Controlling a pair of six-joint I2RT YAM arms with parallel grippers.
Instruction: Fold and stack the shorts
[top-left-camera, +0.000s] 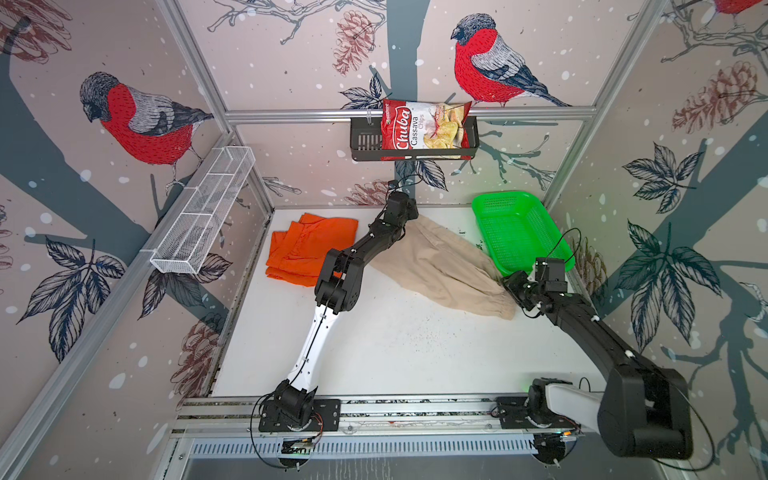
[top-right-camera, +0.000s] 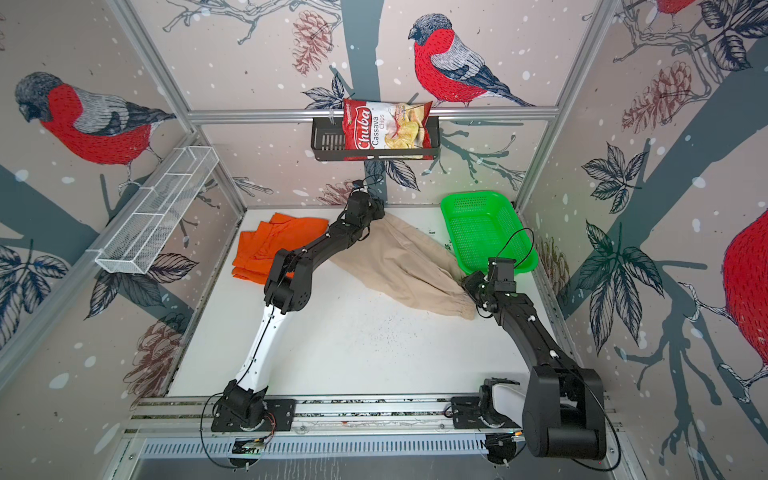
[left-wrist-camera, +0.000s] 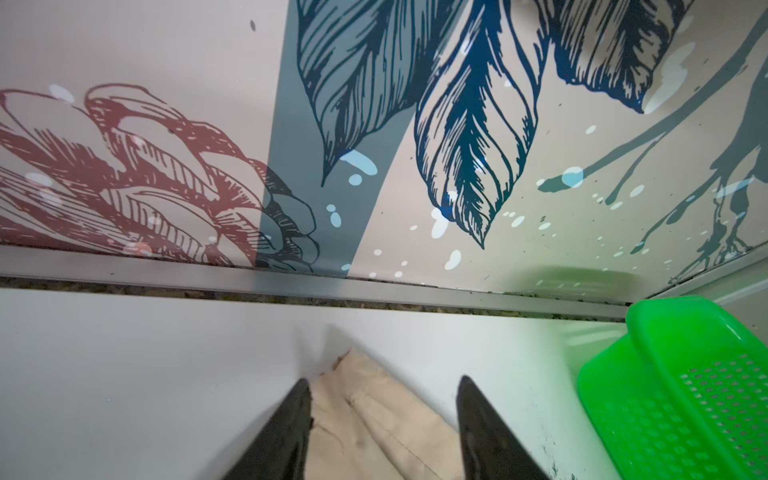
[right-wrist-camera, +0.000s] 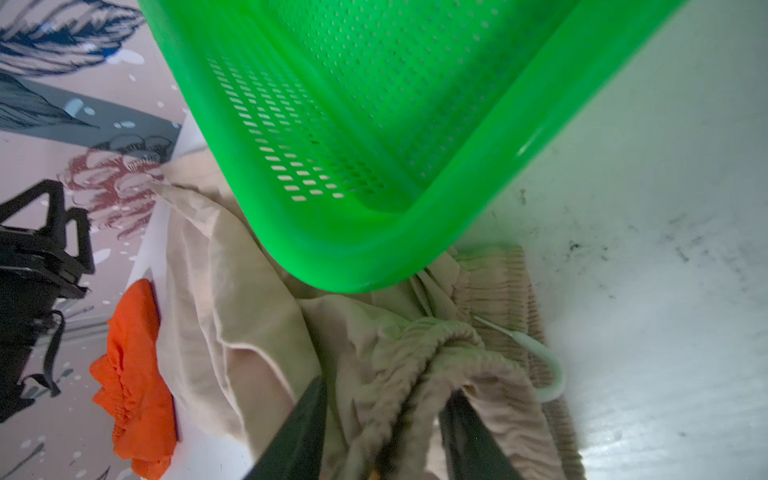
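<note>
Beige shorts are lying stretched; left pincer and right pincer are gaping open; bunched waistband wants flattening first.

White table, flat, with dark specks. Lying directly on it:
- Orange shorts, folded, at 10 o'clock.
- Beige shorts, spread from 12 to 3 o'clock, apart from the orange shorts.
- Green basket at 2 o'clock, its near corner touching the beige shorts.
</note>
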